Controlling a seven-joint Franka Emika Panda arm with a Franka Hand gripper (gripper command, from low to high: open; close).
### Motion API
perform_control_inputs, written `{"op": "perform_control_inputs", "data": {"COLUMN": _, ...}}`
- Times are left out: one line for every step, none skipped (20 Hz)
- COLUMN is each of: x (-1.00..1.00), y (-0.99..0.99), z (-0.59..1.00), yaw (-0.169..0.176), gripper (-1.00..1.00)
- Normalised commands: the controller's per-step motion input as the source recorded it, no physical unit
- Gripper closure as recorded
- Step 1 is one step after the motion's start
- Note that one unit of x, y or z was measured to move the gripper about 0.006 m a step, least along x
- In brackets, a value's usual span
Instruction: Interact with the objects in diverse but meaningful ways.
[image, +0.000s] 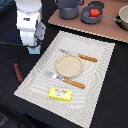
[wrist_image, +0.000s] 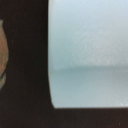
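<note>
My gripper (image: 33, 45) hangs at the exterior view's left, by the far corner of the placemat (image: 95, 75). It is open around the pale blue carton (image: 35, 49), whose lower end shows under the fingers. The carton (wrist_image: 87, 50) fills most of the wrist view, where no finger shows. A red tomato (image: 94, 12) sits in a grey pot (image: 91, 15) at the back. The flat yellow box (image: 60, 93) lies on the mat's near edge. The thin brown sausage (image: 17, 71) lies on the dark table, left of the mat.
A round wooden plate (image: 68, 65) sits mid-mat between a knife (image: 80, 57) and a fork (image: 67, 80) with wooden handles. A wooden board (image: 107, 27) at the back carries a second pot (image: 68, 7) and a third (image: 124, 17).
</note>
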Motion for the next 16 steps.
{"op": "perform_control_inputs", "data": {"x": 0.00, "y": -0.10, "z": -0.18, "yaw": -0.002, "gripper": -1.00}}
{"op": "perform_control_inputs", "data": {"x": 0.00, "y": -0.07, "z": -0.18, "yaw": 0.000, "gripper": -1.00}}
{"op": "perform_control_inputs", "data": {"x": 0.00, "y": -0.07, "z": -0.19, "yaw": 0.000, "gripper": -1.00}}
{"op": "perform_control_inputs", "data": {"x": 0.00, "y": -0.10, "z": -0.19, "yaw": 0.000, "gripper": -1.00}}
{"op": "perform_control_inputs", "data": {"x": 0.00, "y": -0.10, "z": -0.18, "yaw": 0.000, "gripper": 1.00}}
{"op": "perform_control_inputs", "data": {"x": 0.00, "y": -0.11, "z": -0.17, "yaw": 0.000, "gripper": 1.00}}
{"op": "perform_control_inputs", "data": {"x": 0.00, "y": -0.08, "z": -0.15, "yaw": 0.000, "gripper": 1.00}}
{"op": "perform_control_inputs", "data": {"x": 0.00, "y": -0.08, "z": -0.15, "yaw": 0.000, "gripper": 1.00}}
{"op": "perform_control_inputs", "data": {"x": 0.00, "y": -0.09, "z": -0.15, "yaw": 0.000, "gripper": 1.00}}
{"op": "perform_control_inputs", "data": {"x": 0.00, "y": -0.06, "z": -0.15, "yaw": 0.000, "gripper": 1.00}}
{"op": "perform_control_inputs", "data": {"x": 0.00, "y": -0.05, "z": -0.14, "yaw": 0.000, "gripper": 1.00}}
{"op": "perform_control_inputs", "data": {"x": 0.00, "y": -0.05, "z": -0.14, "yaw": 0.000, "gripper": 1.00}}
{"op": "perform_control_inputs", "data": {"x": 0.00, "y": -0.05, "z": -0.14, "yaw": 0.000, "gripper": 1.00}}
{"op": "perform_control_inputs", "data": {"x": -0.01, "y": -0.05, "z": -0.15, "yaw": 0.000, "gripper": 1.00}}
{"op": "perform_control_inputs", "data": {"x": -0.01, "y": -0.04, "z": -0.14, "yaw": 0.000, "gripper": 1.00}}
{"op": "perform_control_inputs", "data": {"x": -0.04, "y": -0.05, "z": -0.14, "yaw": 0.000, "gripper": 1.00}}
